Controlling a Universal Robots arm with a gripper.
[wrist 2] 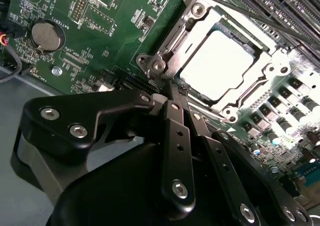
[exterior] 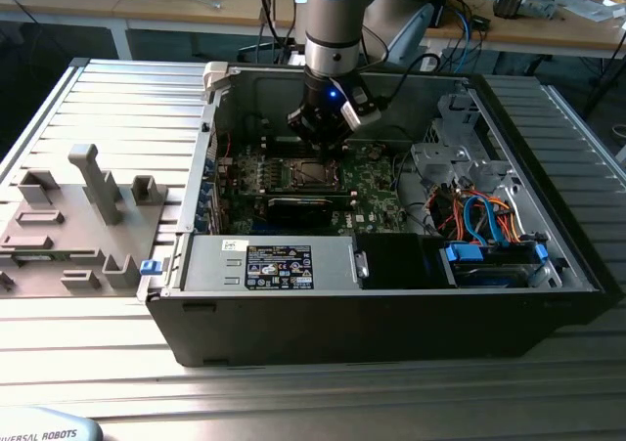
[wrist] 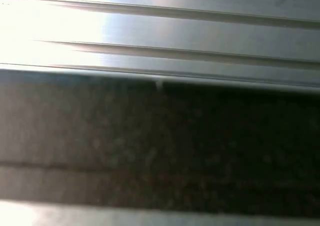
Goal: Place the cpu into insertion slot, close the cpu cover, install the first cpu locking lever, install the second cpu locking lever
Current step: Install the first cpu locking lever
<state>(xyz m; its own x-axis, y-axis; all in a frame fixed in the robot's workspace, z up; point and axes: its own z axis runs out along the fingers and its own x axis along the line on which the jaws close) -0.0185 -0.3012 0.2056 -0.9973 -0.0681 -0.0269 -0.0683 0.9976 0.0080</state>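
Observation:
In the second wrist view the cpu (wrist 2: 217,68) lies flat in its socket on the green board, its silver top bright. The cpu cover (wrist 2: 265,68), a silvery frame, lies down around it. A thin dark lever rod (wrist 2: 260,15) runs along the socket's far side. My gripper (wrist 2: 174,91) is shut, its black fingertips pressed together just beside the socket corner with the screw (wrist 2: 158,64). I cannot tell whether anything is pinched between them. In the exterior view the gripper (exterior: 327,148) hangs straight down over the socket (exterior: 311,175) inside the open computer case.
The case walls (exterior: 205,157) ring the board. A power supply (exterior: 269,265) sits in front, with a drive cage and coloured cables (exterior: 479,216) on the exterior view's right. A grey fixture plate (exterior: 78,216) lies on the left. A coin battery (wrist 2: 47,35) sits on the board.

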